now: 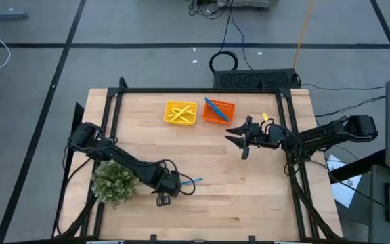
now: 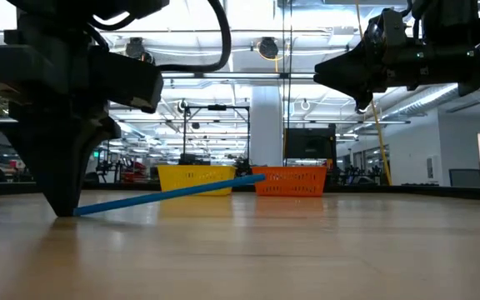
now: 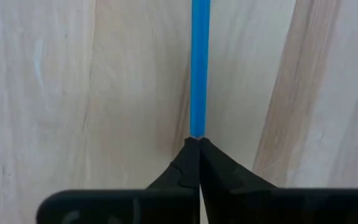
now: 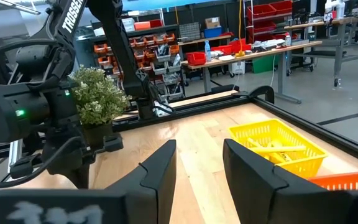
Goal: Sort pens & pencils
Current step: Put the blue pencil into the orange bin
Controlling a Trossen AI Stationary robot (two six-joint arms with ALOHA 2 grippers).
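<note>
My left gripper (image 3: 199,144) is down at the table (image 1: 249,196) with its fingers pressed together on the near end of a blue pen (image 3: 200,68); in the left wrist view the tips meet right where the blue shaft begins, so I have it pinched by its very end. From the tips the pen runs straight ahead and away, and in the low view its far end sits slightly higher than the held end, so it is tilted and not lying flat. Just behind that arm stands the green plant (image 1: 114,181), close enough that I want to keep the elbow clear of it.

I judge this to be the pickup step for one blue stick, with the grasp just made and the lift not yet done. Farther out, well beyond the pen's free end, the yellow tray (image 1: 181,112) holds yellow sticks and the orange tray (image 1: 219,110) beside it holds blue ones. So the next move, as I read it, calls for a slow lift, since an end grip lets the pen swing, then a carry forward to the orange tray.

My right gripper (image 1: 243,139) hangs above the table near the orange tray, fingers spread and empty, waiting.
</note>
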